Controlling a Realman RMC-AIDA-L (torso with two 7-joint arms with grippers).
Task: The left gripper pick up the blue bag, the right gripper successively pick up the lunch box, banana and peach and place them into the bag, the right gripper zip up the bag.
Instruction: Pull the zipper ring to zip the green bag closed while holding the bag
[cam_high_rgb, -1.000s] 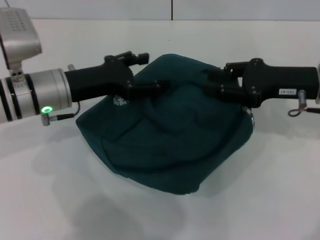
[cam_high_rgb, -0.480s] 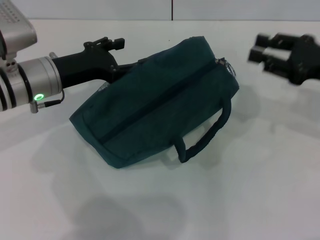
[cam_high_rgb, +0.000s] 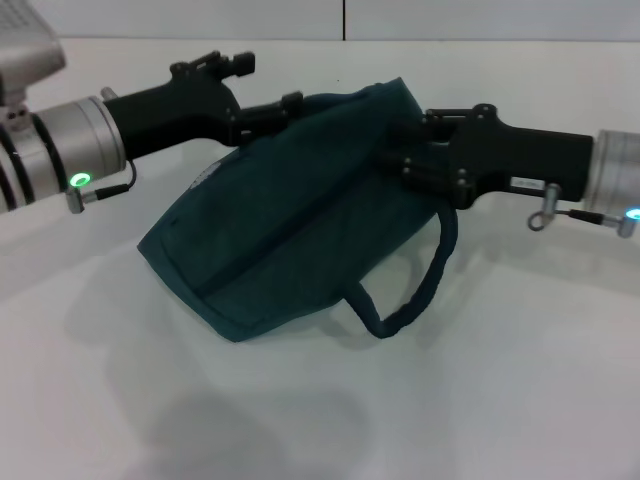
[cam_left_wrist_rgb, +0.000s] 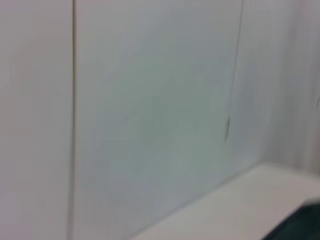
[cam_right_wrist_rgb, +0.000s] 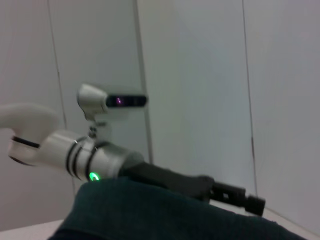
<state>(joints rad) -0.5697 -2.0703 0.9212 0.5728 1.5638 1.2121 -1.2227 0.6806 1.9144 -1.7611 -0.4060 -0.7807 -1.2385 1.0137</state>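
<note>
The blue bag (cam_high_rgb: 290, 220) rests tilted on the white table, its far upper edge raised and its low corner on the surface. My left gripper (cam_high_rgb: 272, 110) is open at that upper edge. My right gripper (cam_high_rgb: 400, 152) is against the bag's right end, where the zip line ends. The carry handle (cam_high_rgb: 415, 290) droops in a loop below it. In the right wrist view the bag (cam_right_wrist_rgb: 165, 215) fills the bottom, with the left gripper (cam_right_wrist_rgb: 235, 195) behind it. A corner of the bag (cam_left_wrist_rgb: 305, 225) shows in the left wrist view. The lunch box, banana and peach are out of view.
The white table (cam_high_rgb: 500, 380) spreads out in front of and around the bag. A pale panelled wall (cam_high_rgb: 450, 18) stands behind it. The left wrist camera (cam_right_wrist_rgb: 112, 100) appears above the left arm (cam_right_wrist_rgb: 85, 157) in the right wrist view.
The right gripper, which had pulled away to the right half a second ago, has come back to the bag's right end. The left gripper is still open at the bag, and the handle hangs lower.
</note>
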